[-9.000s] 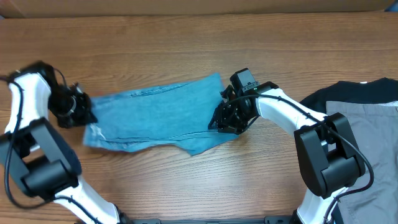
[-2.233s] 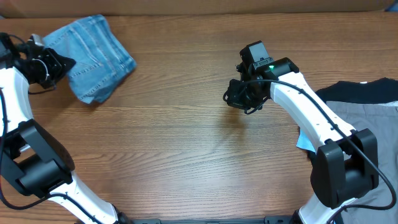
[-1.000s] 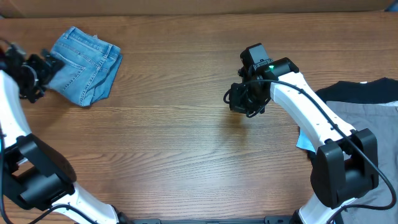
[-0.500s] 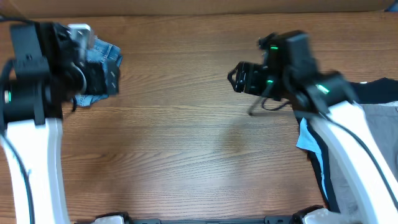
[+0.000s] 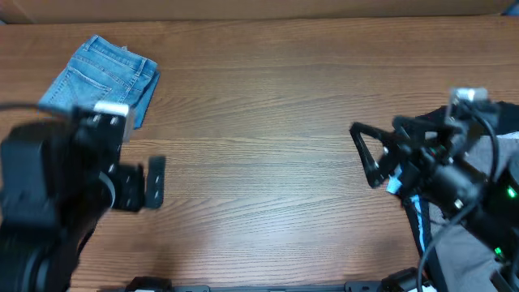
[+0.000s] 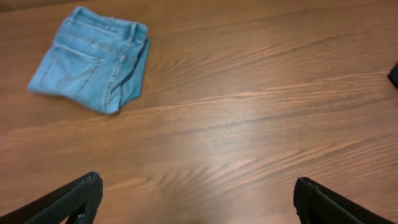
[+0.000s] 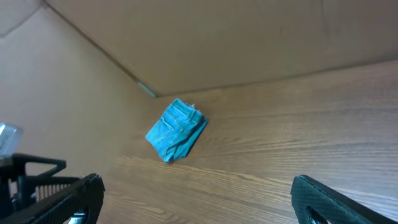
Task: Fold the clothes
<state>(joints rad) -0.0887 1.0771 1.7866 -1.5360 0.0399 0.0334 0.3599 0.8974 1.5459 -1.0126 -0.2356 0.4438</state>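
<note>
Pulled back from the folded jeans (image 5: 101,77), left tool (image 6: 196,180) spread, right tool (image 7: 196,180) spread.

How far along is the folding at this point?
Done: the jeans lie folded into a compact bundle at the far left corner of the table, back pocket up. In hand: nothing; the left gripper and right gripper are both open, empty and away from the bundle. Left: possibly the dark and grey clothes heaped at the right edge, which look unfolded.
</note>
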